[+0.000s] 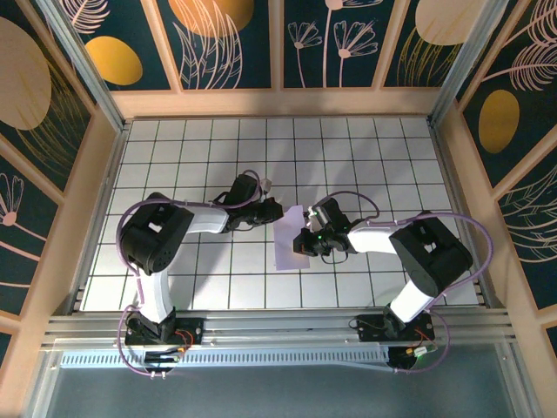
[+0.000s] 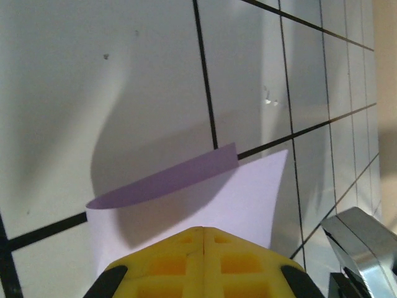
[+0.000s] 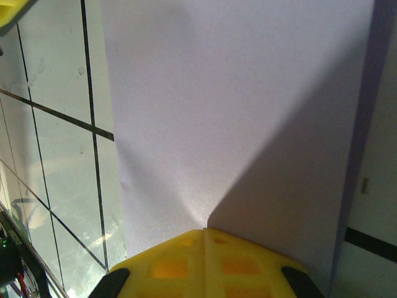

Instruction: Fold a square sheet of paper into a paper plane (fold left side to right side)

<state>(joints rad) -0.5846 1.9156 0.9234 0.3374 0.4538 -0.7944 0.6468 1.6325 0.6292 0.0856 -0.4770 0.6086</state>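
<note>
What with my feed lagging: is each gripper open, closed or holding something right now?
Left gripper: closed, pinching the square sheet of paper, its edge lifted.
Right gripper: closed against the paper; gripping or pressing, cannot tell.

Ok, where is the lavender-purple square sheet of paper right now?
Top view: the lavender-purple sheet of paper lies centre on the white gridded table, left gripper at its far corner, right gripper on its right edge.

The near edge of the square sheet of paper (image 2: 242, 198) is hidden behind the jaws of the left gripper (image 2: 203, 231). In the right wrist view the sheet runs off the top edge, its near edge behind the right gripper (image 3: 205, 232).
</note>
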